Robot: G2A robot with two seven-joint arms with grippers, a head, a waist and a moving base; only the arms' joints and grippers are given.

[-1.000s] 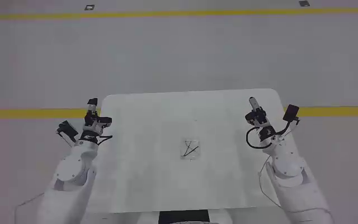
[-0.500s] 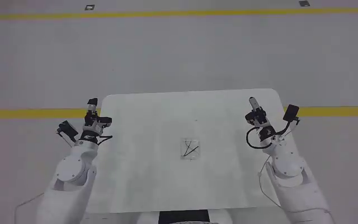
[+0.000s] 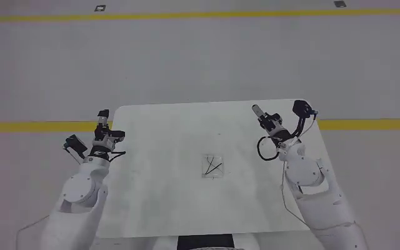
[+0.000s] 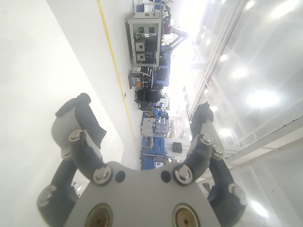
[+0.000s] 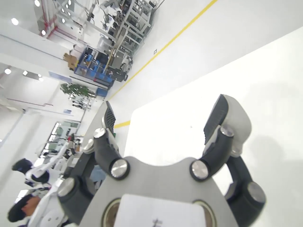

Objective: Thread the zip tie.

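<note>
Zip tie is lying in the middle of the surface; left claw and right claw are hanging released and empty, well apart from it.

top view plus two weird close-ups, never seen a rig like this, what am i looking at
It is a two-armed robot at a white table. The top view looks down from above its arms; each close-up comes from a camera on one wrist. The left gripper sits just off the table's left edge, the right gripper over its far right part. Both are open and hold nothing. The thin dark zip tie lies mid-table, untouched.
</note>
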